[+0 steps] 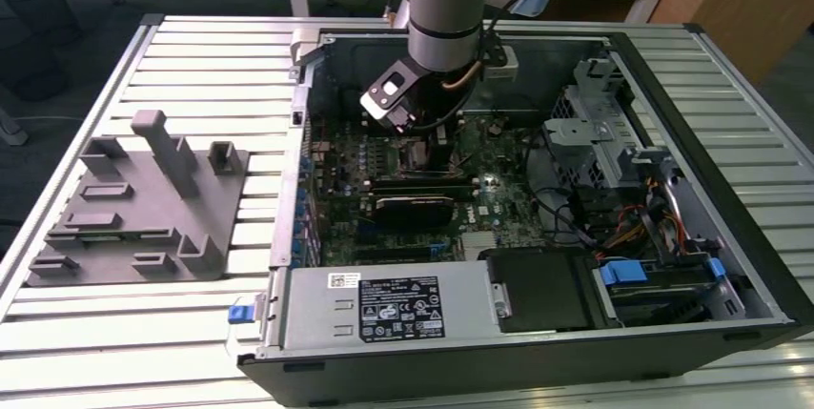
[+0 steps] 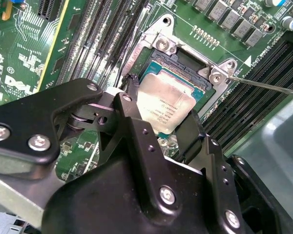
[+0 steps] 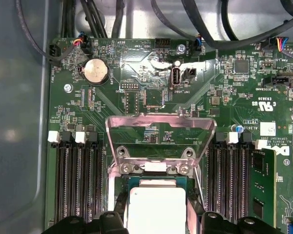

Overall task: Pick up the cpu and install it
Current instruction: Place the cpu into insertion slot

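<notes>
Pincer gripping cpu, over open motherboard socket, inside open computer case

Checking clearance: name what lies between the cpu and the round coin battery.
In the first wrist view, the open metal socket frame lies between the cpu and the coin battery, then green board with small chips.

The cpu is showing a matt, pale metal top; the socket frame is gleaming as polished metal.

Silver cpu between black fingers, above the open socket
</notes>
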Tool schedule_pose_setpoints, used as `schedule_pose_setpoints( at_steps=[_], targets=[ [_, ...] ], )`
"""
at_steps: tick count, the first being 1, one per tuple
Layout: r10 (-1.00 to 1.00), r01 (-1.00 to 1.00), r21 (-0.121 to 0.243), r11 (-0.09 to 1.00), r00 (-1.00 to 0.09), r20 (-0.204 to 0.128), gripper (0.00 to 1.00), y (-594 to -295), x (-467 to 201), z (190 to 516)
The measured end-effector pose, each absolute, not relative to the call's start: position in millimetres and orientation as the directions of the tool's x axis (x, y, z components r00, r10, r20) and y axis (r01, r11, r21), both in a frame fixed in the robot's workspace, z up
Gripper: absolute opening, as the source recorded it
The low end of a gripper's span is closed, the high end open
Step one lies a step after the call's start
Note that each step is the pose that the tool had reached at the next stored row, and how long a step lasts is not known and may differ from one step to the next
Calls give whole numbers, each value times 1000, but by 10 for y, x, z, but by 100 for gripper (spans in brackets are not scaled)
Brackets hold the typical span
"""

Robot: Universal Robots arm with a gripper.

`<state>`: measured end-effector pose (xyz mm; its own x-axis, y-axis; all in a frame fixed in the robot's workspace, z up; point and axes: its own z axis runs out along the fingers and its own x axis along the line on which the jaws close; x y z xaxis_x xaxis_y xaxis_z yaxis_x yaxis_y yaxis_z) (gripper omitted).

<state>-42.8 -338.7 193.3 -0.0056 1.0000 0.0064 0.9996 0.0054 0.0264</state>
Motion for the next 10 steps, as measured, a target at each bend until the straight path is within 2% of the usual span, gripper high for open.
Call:
schedule_pose_setpoints(
  at_steps=[8,9,10],
  targets=[
    [1000,1000,26,5,-6,6,55,-3387,-428,1931],
    [1000,1000,26,5,-6,7,62,-3387,-428,1930],
    [1000,1000,26,5,-6,6,62,-3387,-428,1930]
  ],
)
